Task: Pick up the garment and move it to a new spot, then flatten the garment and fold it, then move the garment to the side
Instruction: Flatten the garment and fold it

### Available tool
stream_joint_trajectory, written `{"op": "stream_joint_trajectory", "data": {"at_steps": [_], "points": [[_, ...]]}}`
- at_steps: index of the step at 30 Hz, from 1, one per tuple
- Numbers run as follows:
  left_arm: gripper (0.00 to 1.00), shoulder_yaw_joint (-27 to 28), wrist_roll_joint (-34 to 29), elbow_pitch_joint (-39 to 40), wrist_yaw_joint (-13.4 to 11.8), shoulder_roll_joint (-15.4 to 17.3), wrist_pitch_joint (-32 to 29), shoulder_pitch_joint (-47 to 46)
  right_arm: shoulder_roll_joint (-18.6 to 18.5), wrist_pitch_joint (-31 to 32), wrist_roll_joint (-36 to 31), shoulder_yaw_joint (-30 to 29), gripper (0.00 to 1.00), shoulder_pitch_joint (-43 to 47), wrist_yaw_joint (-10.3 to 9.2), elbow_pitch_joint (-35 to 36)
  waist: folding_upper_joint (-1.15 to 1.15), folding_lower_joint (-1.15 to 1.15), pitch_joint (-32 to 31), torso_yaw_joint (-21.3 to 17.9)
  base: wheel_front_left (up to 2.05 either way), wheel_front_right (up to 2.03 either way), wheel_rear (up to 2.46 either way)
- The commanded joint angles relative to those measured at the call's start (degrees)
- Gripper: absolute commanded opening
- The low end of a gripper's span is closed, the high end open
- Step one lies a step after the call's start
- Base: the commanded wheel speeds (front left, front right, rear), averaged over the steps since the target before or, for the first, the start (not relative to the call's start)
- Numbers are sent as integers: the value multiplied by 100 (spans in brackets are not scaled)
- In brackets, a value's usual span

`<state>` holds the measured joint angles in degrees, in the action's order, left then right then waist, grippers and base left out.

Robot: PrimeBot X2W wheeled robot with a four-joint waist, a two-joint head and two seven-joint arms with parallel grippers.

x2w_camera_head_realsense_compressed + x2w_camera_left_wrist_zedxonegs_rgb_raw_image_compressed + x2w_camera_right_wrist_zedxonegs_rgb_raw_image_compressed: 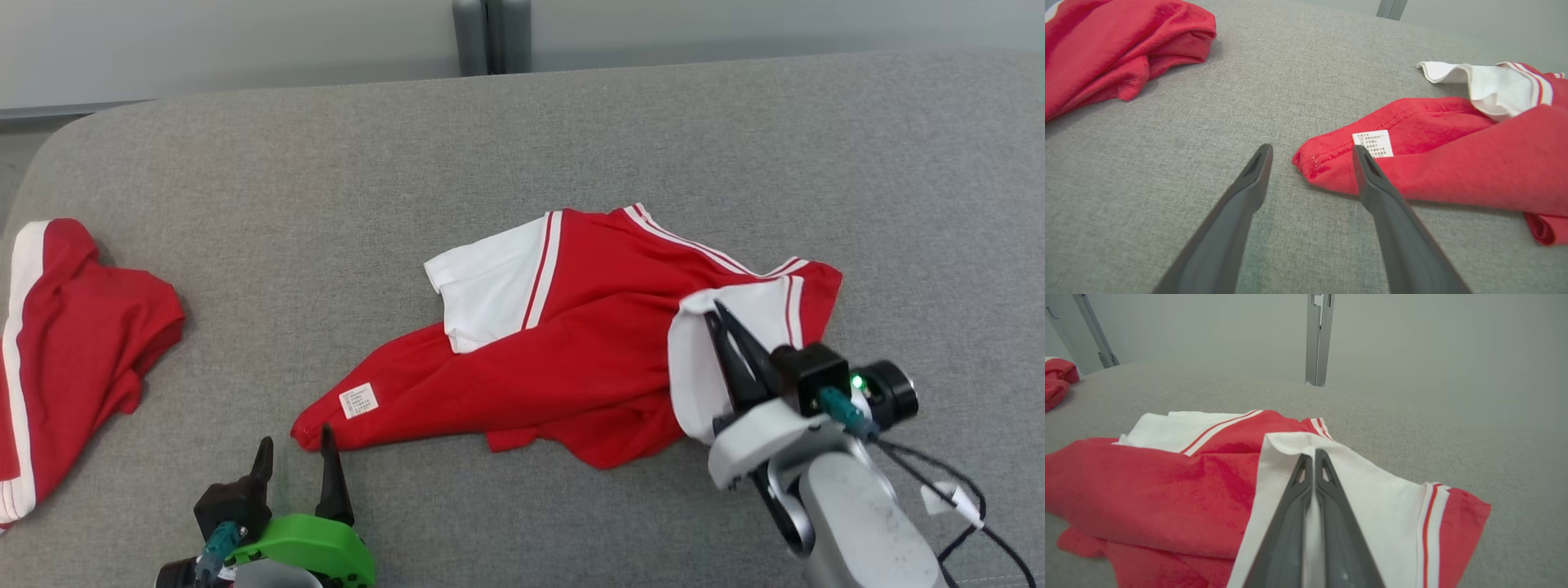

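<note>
Grey woven surface [571, 139], crumpled red-white garment [588, 351], right fingers [1290, 522] pinching sleeve, left fingers [1241, 204] spread.

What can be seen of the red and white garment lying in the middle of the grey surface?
The garment is a soft red knit top with white sleeve panels edged in red-and-white stripes and a white care label near one hem corner. It lies crumpled and partly folded over itself on the grey surface. The right gripper is shut on its right white panel; the open left gripper sits at the labelled corner, contact unclear.
</note>
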<state>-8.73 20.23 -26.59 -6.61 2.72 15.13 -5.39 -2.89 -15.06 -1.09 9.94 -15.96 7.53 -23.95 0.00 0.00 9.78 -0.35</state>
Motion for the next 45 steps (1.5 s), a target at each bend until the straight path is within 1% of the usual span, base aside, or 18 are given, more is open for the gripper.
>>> {"op": "stream_joint_trajectory", "data": {"at_steps": [1, 3, 4, 7, 10, 12, 15, 19, 20, 21, 22, 24, 27, 30, 34, 39, 43, 45], "points": [[100, 0, 1, 15, 7, 31, 3, -62, -3, -17, 55, 4, 0, -254, -8, 167, 0, 0, -2, 6, 0, 0, 0], [100, -20, -11, 19, 24, 31, 3, -77, -3, -18, 233, 30, 0, -566, -8, 403, 0, 0, -14, 18, 0, 0, 0], [100, -28, -14, 19, 23, 31, 3, -84, -5, -18, 205, 74, 0, -740, -8, 523, 0, 0, -17, 22, 0, 0, 0], [100, -35, -58, 26, 22, 30, 3, -128, -11, -17, 559, 54, 0, -1366, -8, 996, 0, 0, -8, 34, 0, 0, 0], [100, -15, -122, 11, 34, 30, 3, -109, -14, -17, 981, -203, 0, -1633, -8, 1423, 0, 0, -18, 25, 0, 0, 0], [100, -3, -136, -23, 58, 30, 3, -64, -22, -16, 1230, -575, 0, -1531, -8, 1574, 0, 0, -60, -8, 0, 0, 0], [100, 22, -144, -42, 72, 29, 3, 32, -4, -15, 1341, -1080, 0, -1041, -8, 1319, 0, 0, -134, -83, 0, 0, 0], [100, 21, -139, -43, 88, 30, 3, 85, -9, -17, 1097, -1787, 0, -270, -5, 632, 0, 0, -188, -163, 0, 0, 0], [100, 24, -151, -44, 95, 31, 3, 98, -9, -16, 1031, -2016, 12, -35, -6, 333, 0, 0, -191, -185, 0, 0, 0], [100, 23, -171, -45, 100, 31, 3, 96, -11, -18, 1058, -2220, 48, 76, -6, 148, 0, 0, -193, -198, 0, 0, 0], [100, 25, -181, -53, 107, 29, 3, 95, -15, -17, 1027, -2476, 100, 220, -6, -140, 0, 0, -201, -212, 0, 0, 0], [100, 47, -225, -63, 106, 32, 3, 107, 2, -18, 928, -2781, 100, 358, -3, -442, 0, 0, -215, -237, 0, 0, 0], [100, 112, -280, -65, 112, 30, 3, 136, -5, -17, 803, -3037, 100, 540, -3, -638, 0, 0, -236, -284, 0, 0, 0], [100, 197, -330, -51, 89, 32, 3, 159, -4, -17, 816, -3003, 100, 583, -4, -548, 0, 0, -275, -323, 0, 0, 0], [100, 286, -368, -11, 84, 30, 4, 218, -5, -17, 798, -2608, 100, 604, -4, -183, 0, 0, -345, -345, 0, 0, 0], [100, 345, -343, 61, 81, 30, 3, 268, -5, -17, 791, -1926, 100, 690, -4, 385, 0, 0, -455, -316, 0, 0, 0], [100, 349, -356, 46, 95, 30, 3, 288, -8, -17, 749, -1550, 100, 771, -4, 547, 0, 0, -530, -286, 0, 0, 0], [100, 354, -370, 33, 108, 31, 4, 303, -8, -17, 809, -1492, 100, 801, -4, 520, 0, 0, -556, -272, 0, 0, 0]]}}
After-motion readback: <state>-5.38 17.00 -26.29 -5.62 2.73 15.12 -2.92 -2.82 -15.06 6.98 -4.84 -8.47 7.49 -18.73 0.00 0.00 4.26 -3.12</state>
